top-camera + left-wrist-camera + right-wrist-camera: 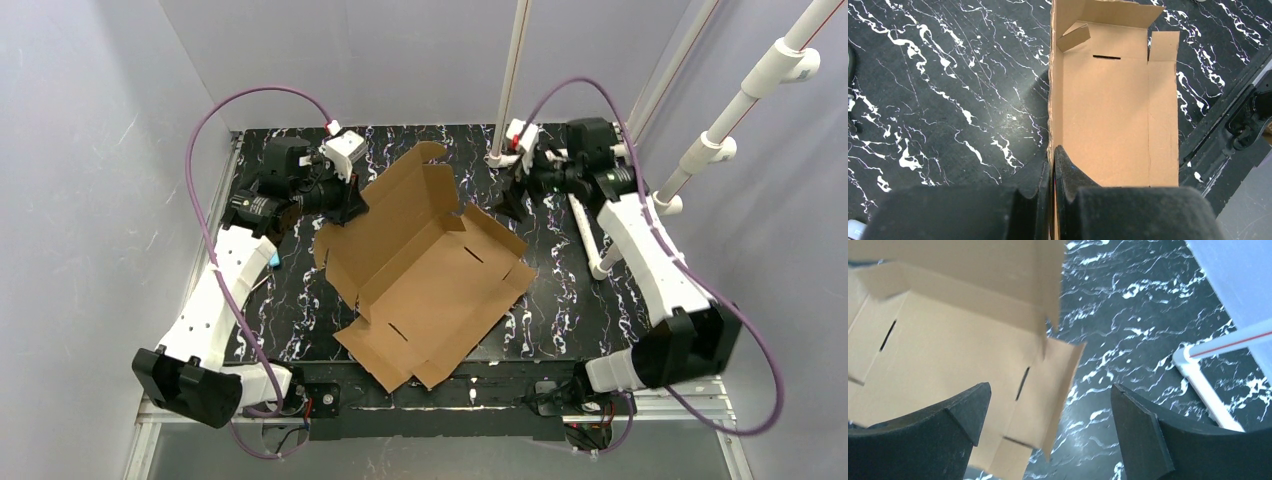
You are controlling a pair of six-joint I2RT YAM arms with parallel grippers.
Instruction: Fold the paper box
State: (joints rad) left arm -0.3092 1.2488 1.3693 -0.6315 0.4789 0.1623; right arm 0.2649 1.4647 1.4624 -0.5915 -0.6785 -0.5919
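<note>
Left fingers (1070,175) pinched tight, right fingers (1143,435) spread wide, both reached far forward.

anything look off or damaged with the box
Nothing looks torn or crushed. The paper box sits diagonal on the table, half folded, one long wall up, pinched by the left gripper; the right gripper is open, off it.

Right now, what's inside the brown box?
Nothing loose: the paper box shows only its bare cardboard floor and thin slots. The left gripper pinches one raised wall, and its fingers hide the floor corner beneath them.
</note>
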